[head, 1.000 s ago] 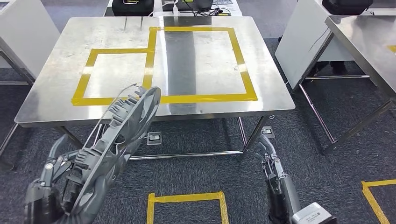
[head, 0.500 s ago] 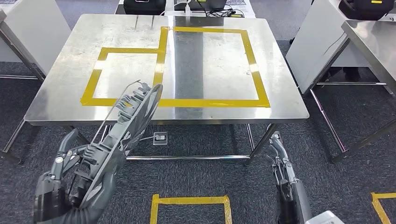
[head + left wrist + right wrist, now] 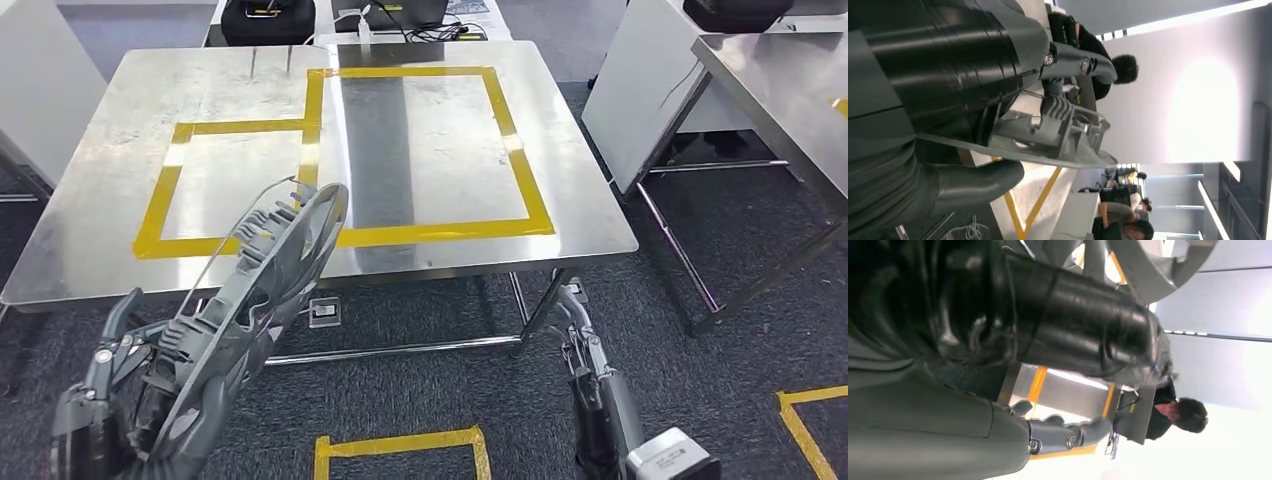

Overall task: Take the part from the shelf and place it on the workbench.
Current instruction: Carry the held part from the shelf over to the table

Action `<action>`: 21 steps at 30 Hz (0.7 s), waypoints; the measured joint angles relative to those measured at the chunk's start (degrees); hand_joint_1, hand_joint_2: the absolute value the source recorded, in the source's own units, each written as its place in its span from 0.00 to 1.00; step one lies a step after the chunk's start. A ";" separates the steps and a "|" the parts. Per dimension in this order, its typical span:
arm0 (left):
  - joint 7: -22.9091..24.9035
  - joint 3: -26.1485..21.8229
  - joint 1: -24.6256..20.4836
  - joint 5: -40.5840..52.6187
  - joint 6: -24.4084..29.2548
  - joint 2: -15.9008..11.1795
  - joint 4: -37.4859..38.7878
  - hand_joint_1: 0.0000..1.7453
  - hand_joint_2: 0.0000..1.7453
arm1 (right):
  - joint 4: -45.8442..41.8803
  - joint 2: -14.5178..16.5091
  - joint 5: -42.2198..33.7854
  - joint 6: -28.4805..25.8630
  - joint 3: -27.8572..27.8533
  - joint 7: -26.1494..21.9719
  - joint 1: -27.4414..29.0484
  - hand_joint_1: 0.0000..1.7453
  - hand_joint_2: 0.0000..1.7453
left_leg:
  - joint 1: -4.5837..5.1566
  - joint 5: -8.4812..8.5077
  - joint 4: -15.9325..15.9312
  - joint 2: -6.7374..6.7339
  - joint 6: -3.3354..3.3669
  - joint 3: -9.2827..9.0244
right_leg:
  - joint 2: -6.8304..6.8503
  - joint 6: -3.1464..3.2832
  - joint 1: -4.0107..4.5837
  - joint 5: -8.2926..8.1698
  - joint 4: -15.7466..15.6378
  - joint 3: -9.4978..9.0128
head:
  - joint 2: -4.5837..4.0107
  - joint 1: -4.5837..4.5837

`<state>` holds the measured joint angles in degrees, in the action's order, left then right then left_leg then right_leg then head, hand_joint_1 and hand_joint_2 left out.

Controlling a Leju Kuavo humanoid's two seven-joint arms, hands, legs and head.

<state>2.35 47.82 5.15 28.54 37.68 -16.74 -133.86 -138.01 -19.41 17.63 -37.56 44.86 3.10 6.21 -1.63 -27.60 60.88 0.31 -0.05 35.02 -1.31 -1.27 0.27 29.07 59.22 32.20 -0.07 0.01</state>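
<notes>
Your view has swung sideways since half a second ago; the grey part (image 3: 255,305) stays clasped in your left robot hand (image 3: 120,385).
Its long axis points toward 1 o'clock, tip overlapping the steel surface's (image 3: 120,215) near edge; right robot hand (image 3: 580,335) hangs empty, fingers loosely extended.

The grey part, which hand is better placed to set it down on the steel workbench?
Left. The left hand already grips the grey part, whose top edge overlaps the workbench near edge. The right hand hangs low beside the table leg, holding nothing.
</notes>
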 joint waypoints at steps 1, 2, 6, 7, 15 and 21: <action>-0.08 0.01 0.01 -0.12 -0.01 0.00 0.01 1.00 1.00 | 0.00 -0.01 -0.04 0.02 0.01 -0.04 -0.03 0.00 0.00 | 0.01 -0.03 0.03 0.05 0.41 -0.04 | -0.01 -0.22 -0.09 0.05 0.00 -0.11 | 0.00 -0.19; -0.12 0.01 -0.01 -0.20 -0.02 0.00 0.01 1.00 1.00 | 0.00 -0.01 -0.05 0.06 0.01 -0.05 -0.10 0.00 0.00 | -0.03 -0.03 -0.13 0.06 0.70 -0.14 | 0.03 -0.47 -0.17 0.22 0.16 -0.17 | 0.00 -0.36; -0.11 0.02 -0.14 -0.12 -0.06 0.05 -0.01 1.00 1.00 | 0.01 -0.07 0.04 0.16 0.01 0.02 -0.26 0.00 0.00 | -0.21 -0.14 -0.63 -0.02 1.49 -0.80 | 0.64 -1.59 -0.59 3.92 8.82 4.37 | 0.00 -1.52; -0.12 0.02 -0.14 -0.07 -0.05 0.05 0.00 1.00 1.00 | 0.03 -0.08 0.03 0.11 0.01 0.01 -0.22 0.00 0.00 | -0.15 -0.24 -0.62 -0.02 1.60 -0.84 | 0.71 -1.73 -0.72 4.85 12.35 6.55 | 0.00 -1.80; 0.09 0.06 -0.18 -0.01 -0.03 0.06 0.01 1.00 1.00 | 0.20 -0.15 -0.02 0.03 0.00 -0.07 -0.33 0.00 0.00 | 0.08 -1.29 -1.20 0.08 1.09 -2.39 | 1.03 1.05 0.30 -3.58 0.64 3.34 | 0.00 -3.01; 0.15 0.11 -0.27 -0.13 -0.02 0.03 -0.01 1.00 1.00 | 0.21 -0.11 0.00 0.16 0.01 -0.18 -0.43 0.00 0.00 | 0.11 -4.48 4.56 -0.23 -0.20 0.58 | 1.14 1.88 -0.01 -4.02 -2.61 1.15 | 0.00 -2.16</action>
<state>2.50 47.93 4.87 28.41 37.66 -16.70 -133.86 -137.80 -19.52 17.63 -37.40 44.87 2.93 5.79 -1.52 -32.07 65.44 0.08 -0.24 35.61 -0.17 0.61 0.26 25.05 56.61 33.35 -0.07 -2.15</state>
